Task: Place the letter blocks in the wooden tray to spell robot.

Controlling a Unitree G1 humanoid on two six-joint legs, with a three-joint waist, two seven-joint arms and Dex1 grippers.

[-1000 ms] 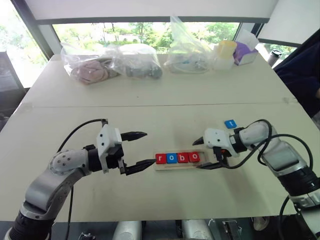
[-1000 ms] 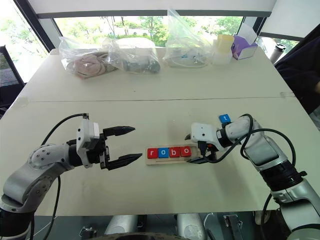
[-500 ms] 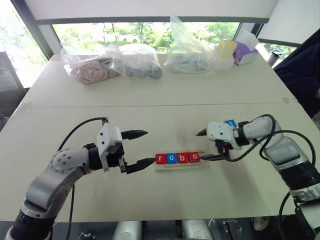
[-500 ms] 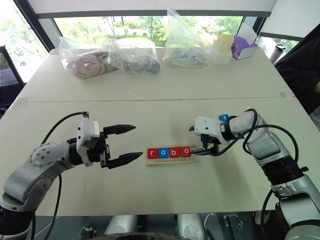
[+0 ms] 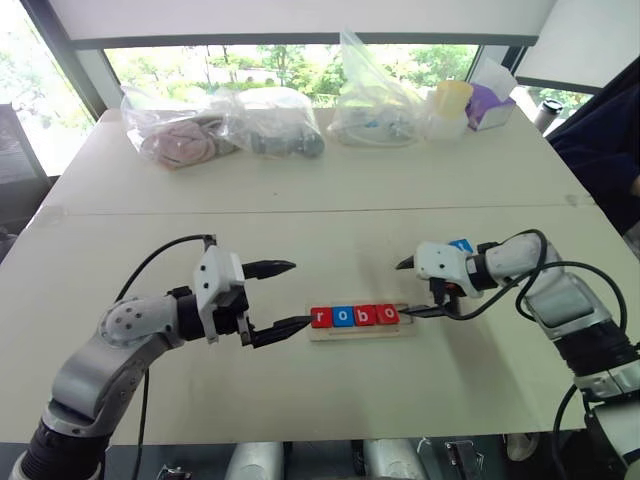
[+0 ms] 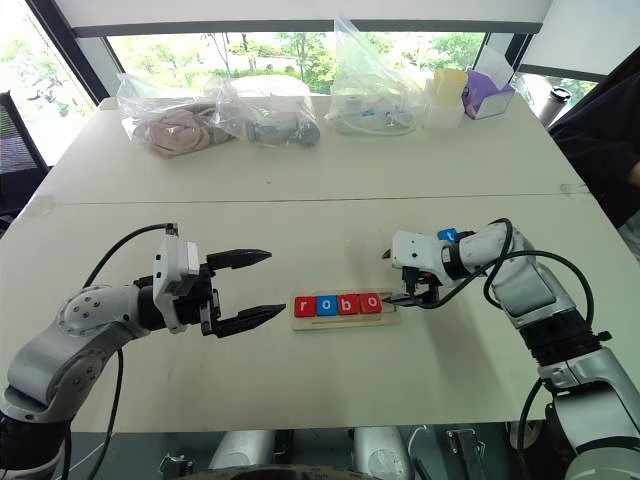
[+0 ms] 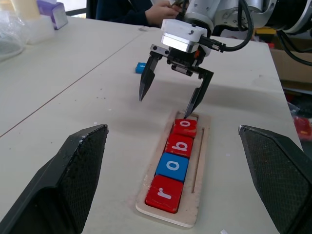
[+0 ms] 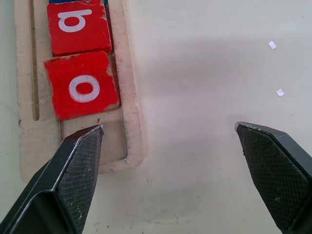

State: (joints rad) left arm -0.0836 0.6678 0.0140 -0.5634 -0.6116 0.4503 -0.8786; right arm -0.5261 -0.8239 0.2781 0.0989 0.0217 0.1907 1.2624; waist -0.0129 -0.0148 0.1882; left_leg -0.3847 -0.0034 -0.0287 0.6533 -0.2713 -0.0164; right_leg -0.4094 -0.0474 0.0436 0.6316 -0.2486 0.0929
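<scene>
Blue square "t" letter tile [image 5: 460,245] lies just behind wide-open, empty right gripper [image 5: 412,290], beyond the long pale wooden tray [image 5: 362,331]'s vacant end.

Plastic bags [image 5: 225,125], tissue box [image 5: 490,103] on table [image 5: 350,180]

It looks like a lab or an office meeting room used for robot trials; two plain pale tables [image 5: 300,170] stand pushed together under a wide window [image 5: 290,62] with green trees outside; along the far edge sit clear plastic bags [image 5: 220,125] of odds and ends, a tissue box [image 5: 490,105] and a cup [image 5: 550,113]; a dark office chair [image 6: 18,150] stands at the left by the glass; a person [image 5: 605,150] in dark clothes sits at the table's right end; bare cables [image 5: 160,260] loop off the robot's arms.
</scene>
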